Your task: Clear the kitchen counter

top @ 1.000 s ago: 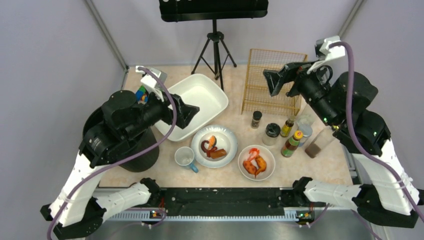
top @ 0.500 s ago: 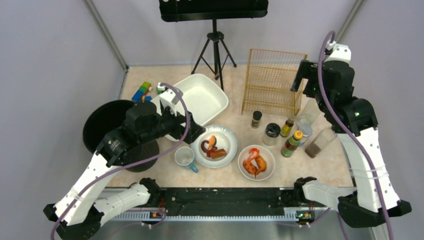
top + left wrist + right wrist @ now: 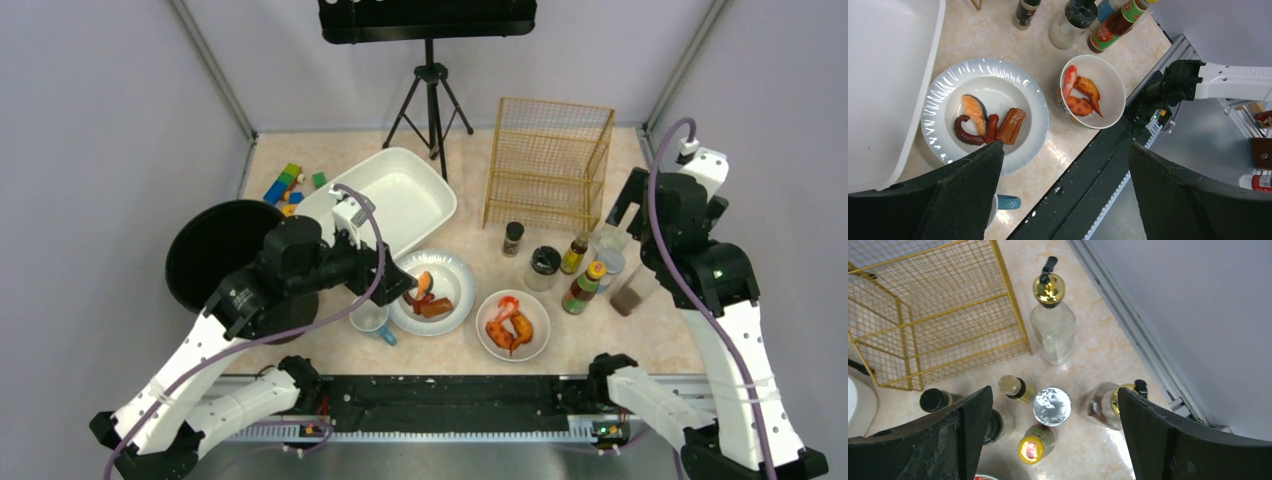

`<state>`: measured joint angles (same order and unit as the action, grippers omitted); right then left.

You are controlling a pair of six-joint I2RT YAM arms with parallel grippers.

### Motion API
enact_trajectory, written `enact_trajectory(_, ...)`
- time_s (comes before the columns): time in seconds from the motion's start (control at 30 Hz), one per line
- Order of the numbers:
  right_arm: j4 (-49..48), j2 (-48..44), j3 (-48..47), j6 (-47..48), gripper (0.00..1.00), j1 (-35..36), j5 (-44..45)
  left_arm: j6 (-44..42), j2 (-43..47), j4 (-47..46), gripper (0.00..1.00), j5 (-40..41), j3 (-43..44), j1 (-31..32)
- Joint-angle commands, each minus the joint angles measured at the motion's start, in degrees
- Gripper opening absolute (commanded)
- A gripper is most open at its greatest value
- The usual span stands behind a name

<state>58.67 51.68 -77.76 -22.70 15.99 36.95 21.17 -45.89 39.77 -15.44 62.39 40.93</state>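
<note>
The pale beige-pink marbled kitchen counter (image 3: 455,362) is being used as the surface under both arms. The left pincer (image 3: 1065,150) is being held spread and empty over the white fluted ceramic plate (image 3: 948,87) near 6 o'clock, probably to straddle its rim. The right pincer (image 3: 1054,392) is being held spread and empty above the silver-capped glass bottle (image 3: 1051,406) at 3 o'clock.

The kitchen counter (image 3: 600,335) is a big flat tabletop. It is pale beige-pink and looks like marbled stone. It lies level, with metal rails (image 3: 1125,315) along its edges. Lots of things sit all over it.
</note>
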Motion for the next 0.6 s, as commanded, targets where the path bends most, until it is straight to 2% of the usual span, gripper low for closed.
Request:
enact_trajectory(0.0,3.8,-0.1,-3.7,-3.0,0.93,-0.2,5.9,0.4,0.8,-4.6,0.99,-4.2,-1.4,0.0)
enact_trajectory(0.2,10.2,1.9,-7.6,-6.7,0.92,-0.2,8.0,-0.4,0.5,-5.1,0.99,-7.0,-3.5,0.1)
enact_trajectory(0.37,17.1,2.6,-8.6,-11.3,0.93,-0.3,13.0,-0.7,0.4,-6.8,0.99,-10.4,-6.7,0.0)
enact_trajectory(0.57,22.0,3.5,-8.6,-15.2,0.94,-2.2,12.6,-2.9,0.7,-7.0,0.99,-11.5,-8.9,0.0)
